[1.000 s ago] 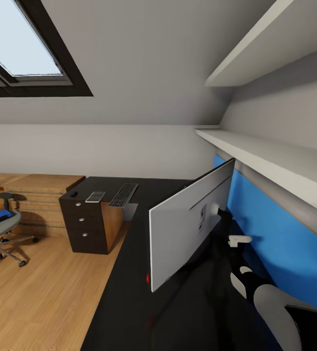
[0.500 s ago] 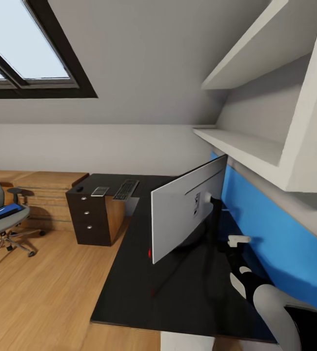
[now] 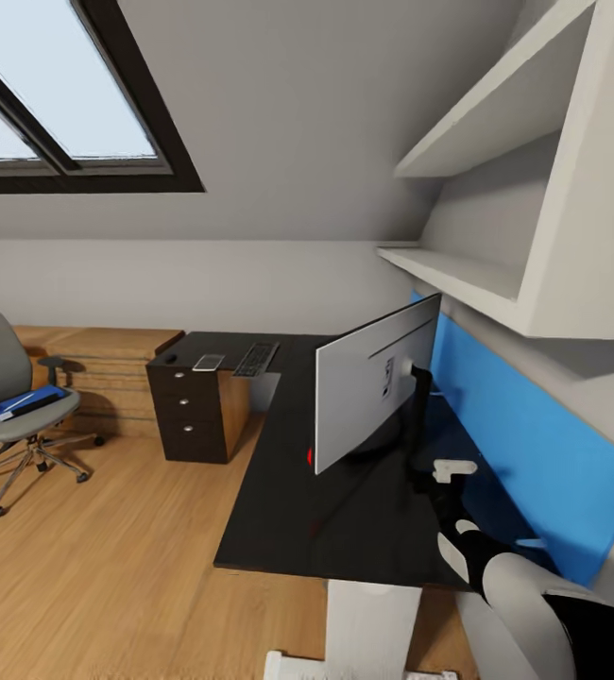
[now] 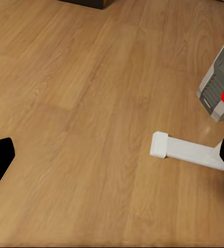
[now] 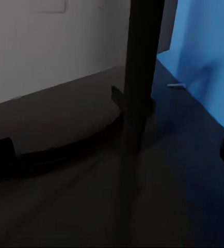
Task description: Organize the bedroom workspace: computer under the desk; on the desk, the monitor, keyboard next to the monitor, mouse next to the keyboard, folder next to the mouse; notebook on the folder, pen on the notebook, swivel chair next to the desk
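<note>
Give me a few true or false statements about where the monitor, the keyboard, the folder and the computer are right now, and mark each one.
1. The monitor stands on the desk. True.
2. The keyboard lies right beside the monitor's foot. False: it lies at the desk's far end, above the dark drawer unit.
3. The folder rests on the swivel chair. True.
4. The computer sits on the desktop. False: it stands on the wood floor.

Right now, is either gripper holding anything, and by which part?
Nothing held: the left gripper is open over bare floor, the right gripper open, facing the monitor neck.
</note>
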### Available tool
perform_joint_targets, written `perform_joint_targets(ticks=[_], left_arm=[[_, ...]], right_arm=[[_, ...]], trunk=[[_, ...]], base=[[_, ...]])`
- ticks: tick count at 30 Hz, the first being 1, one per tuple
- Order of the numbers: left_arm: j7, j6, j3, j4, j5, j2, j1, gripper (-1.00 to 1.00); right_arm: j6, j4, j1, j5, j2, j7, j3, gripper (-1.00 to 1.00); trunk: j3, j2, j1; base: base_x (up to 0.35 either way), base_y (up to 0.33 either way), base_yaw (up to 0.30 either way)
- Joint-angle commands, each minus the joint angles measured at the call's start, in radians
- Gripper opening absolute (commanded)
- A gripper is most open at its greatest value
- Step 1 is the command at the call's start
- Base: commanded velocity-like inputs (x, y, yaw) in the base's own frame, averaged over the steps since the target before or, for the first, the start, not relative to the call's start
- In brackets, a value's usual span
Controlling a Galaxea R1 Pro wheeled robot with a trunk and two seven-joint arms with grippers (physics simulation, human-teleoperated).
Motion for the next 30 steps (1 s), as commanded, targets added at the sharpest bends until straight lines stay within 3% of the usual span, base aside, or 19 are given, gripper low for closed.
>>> perform_joint_targets(ticks=[1,14,21,25,30], left_arm=[[-0.010,-0.001,-0.002,0.001,0.011,0.000,-0.001,1.00],[-0.008,0.008,-0.003,0.001,0.012,0.000,-0.001,1.00],[-0.008,0.051,-0.005,0.000,0.028,0.002,-0.001,1.00],[-0.008,0.062,-0.005,-0.001,0.056,0.002,-0.001,1.00],[-0.008,0.073,-0.005,-0.001,0.065,0.000,-0.001,1.00]], right_arm=[[-0.003,0.002,-0.001,0.011,0.001,-0.005,-0.006,1.00],[-0.005,0.010,-0.001,0.010,0.011,-0.005,-0.006,1.00],[-0.008,0.075,0.004,0.009,0.042,-0.005,-0.007,1.00],[-0.009,0.086,0.049,0.007,0.047,-0.005,-0.008,1.00],[-0.010,0.087,0.124,0.007,0.048,-0.005,-0.008,1.00]], trunk=[[-0.001,-0.001,0.000],[-0.001,-0.001,0.000],[-0.001,-0.001,0.000],[-0.001,-0.001,0.000],[-0.001,-0.001,0.000]], base=[[-0.259,0.225,0.000],[-0.256,0.228,0.000],[-0.258,0.219,0.000],[-0.261,0.217,0.000],[-0.264,0.217,0.000]])
